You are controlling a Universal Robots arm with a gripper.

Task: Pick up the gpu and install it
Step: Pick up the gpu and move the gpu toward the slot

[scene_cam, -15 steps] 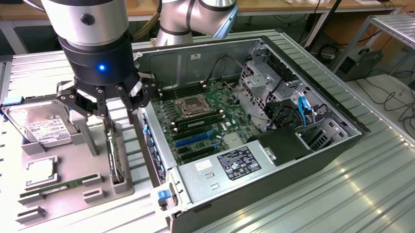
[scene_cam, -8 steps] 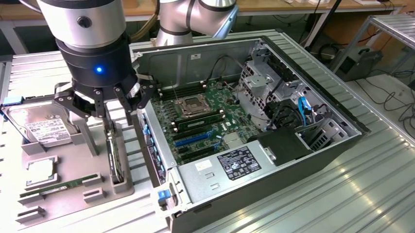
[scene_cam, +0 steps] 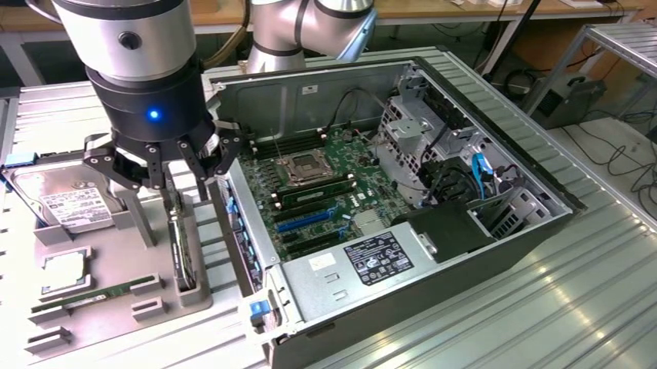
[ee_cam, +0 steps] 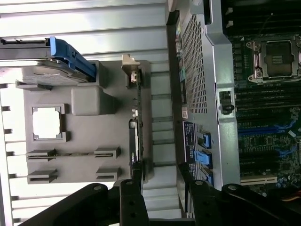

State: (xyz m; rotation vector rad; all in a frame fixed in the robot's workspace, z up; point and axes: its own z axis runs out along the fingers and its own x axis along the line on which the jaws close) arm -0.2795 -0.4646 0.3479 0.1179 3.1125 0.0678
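Exterior view shows a ribbed metal table (scene_cam: 534, 307) in a workshop with benches behind, carrying a grey tray (scene_cam: 103, 269) and, to the exterior view's right of it, an open computer case (scene_cam: 451, 284). The gpu (scene_cam: 183, 246) stands on edge in a slot of the tray, on the side nearest the case. The gripper (scene_cam: 175, 181) hangs just above the gpu's upper end, jaws spread wide and holding nothing; in the wrist view the gpu (ee_cam: 136, 127) lines up with one finger of the gripper (ee_cam: 162, 197).
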